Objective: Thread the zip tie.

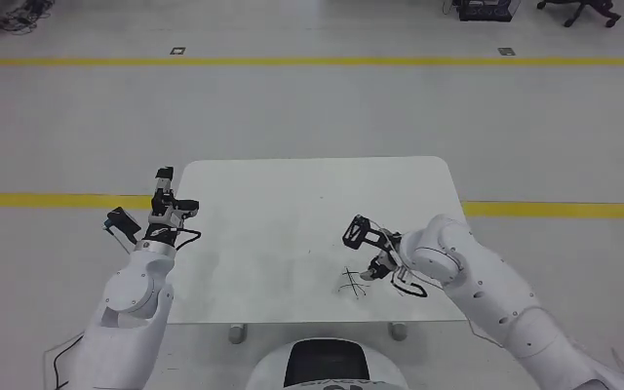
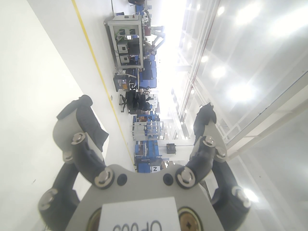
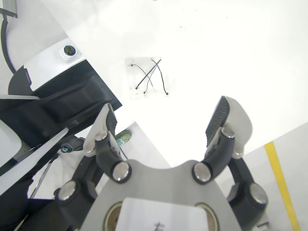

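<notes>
Several thin black zip ties lie crossed over one another on the white table, close to its front edge. In the right wrist view the zip ties rest on a faint pale rectangular patch, a short way beyond the fingertips. My right gripper hovers just behind and to the right of them; the right gripper is open with nothing between its ribbed pads. My left gripper is at the table's left edge, far from the ties. The left gripper is open, empty and pointing level out into the room.
The table's front edge runs close under the right gripper. A yellow floor line passes behind the table. Cabinets and equipment stand far off in the room.
</notes>
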